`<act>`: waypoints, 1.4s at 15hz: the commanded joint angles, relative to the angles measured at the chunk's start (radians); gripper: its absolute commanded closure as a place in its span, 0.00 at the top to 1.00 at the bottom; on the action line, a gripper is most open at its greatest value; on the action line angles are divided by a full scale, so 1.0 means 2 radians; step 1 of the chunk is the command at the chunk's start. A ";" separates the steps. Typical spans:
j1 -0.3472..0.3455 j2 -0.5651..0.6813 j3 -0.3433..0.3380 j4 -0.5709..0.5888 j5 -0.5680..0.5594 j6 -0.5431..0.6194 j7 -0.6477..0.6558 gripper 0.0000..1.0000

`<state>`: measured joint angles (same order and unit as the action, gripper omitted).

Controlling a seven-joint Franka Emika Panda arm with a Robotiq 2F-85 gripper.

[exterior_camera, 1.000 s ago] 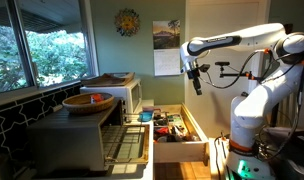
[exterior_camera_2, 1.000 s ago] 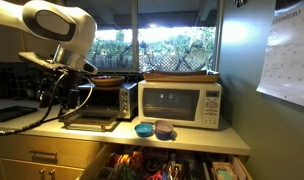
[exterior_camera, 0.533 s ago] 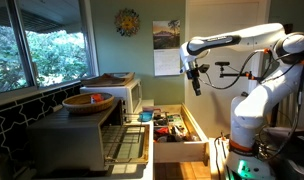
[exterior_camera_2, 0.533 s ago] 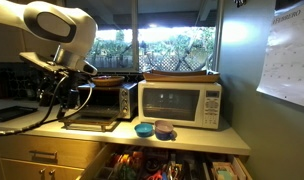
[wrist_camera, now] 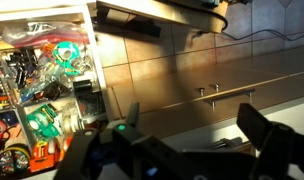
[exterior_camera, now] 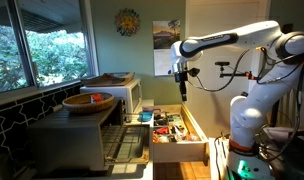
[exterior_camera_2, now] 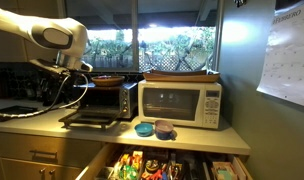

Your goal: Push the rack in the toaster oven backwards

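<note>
The grey toaster oven (exterior_camera: 77,135) stands on the counter with its front door dropped open; it also shows in an exterior view (exterior_camera_2: 104,100). The wire rack (exterior_camera: 125,145) sticks out of its front over the lowered door. My gripper (exterior_camera: 180,90) hangs in the air well away from the oven, off to one side of the open drawer. In the wrist view the gripper (wrist_camera: 197,125) is open and empty, and looks down at the drawer and cabinet fronts. The rack does not show in the wrist view.
A wooden bowl (exterior_camera: 89,101) sits on top of the oven. A white microwave (exterior_camera_2: 180,103) stands beside it. A blue bowl (exterior_camera_2: 144,129) and a purple one (exterior_camera_2: 164,130) sit on the counter. A cluttered drawer (exterior_camera: 177,135) is pulled open below.
The arm has swung toward the oven side, and the gripper has moved sideways with it, still high in the air. The rack and oven have not moved.
</note>
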<state>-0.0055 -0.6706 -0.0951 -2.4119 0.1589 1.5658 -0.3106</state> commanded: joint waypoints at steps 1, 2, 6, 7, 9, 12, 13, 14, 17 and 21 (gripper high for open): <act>0.020 0.018 0.061 0.005 -0.006 0.047 0.067 1.00; 0.025 0.024 0.077 0.008 -0.010 0.057 0.086 1.00; 0.040 0.024 0.089 0.005 -0.009 0.060 0.100 1.00; 0.041 0.025 0.089 0.005 -0.009 0.060 0.100 1.00; 0.040 0.024 0.084 0.005 -0.008 0.060 0.099 1.00; 0.039 0.024 0.080 0.006 -0.008 0.060 0.098 1.00; 0.039 0.024 0.080 0.006 -0.008 0.060 0.098 1.00; 0.040 0.035 0.081 0.009 -0.009 0.057 0.096 1.00; 0.050 0.065 0.089 0.005 -0.003 0.082 0.092 1.00; 0.060 0.109 0.101 0.005 -0.007 0.119 0.101 1.00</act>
<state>0.0932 -0.5221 0.0971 -2.4077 0.1511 1.7551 -0.1238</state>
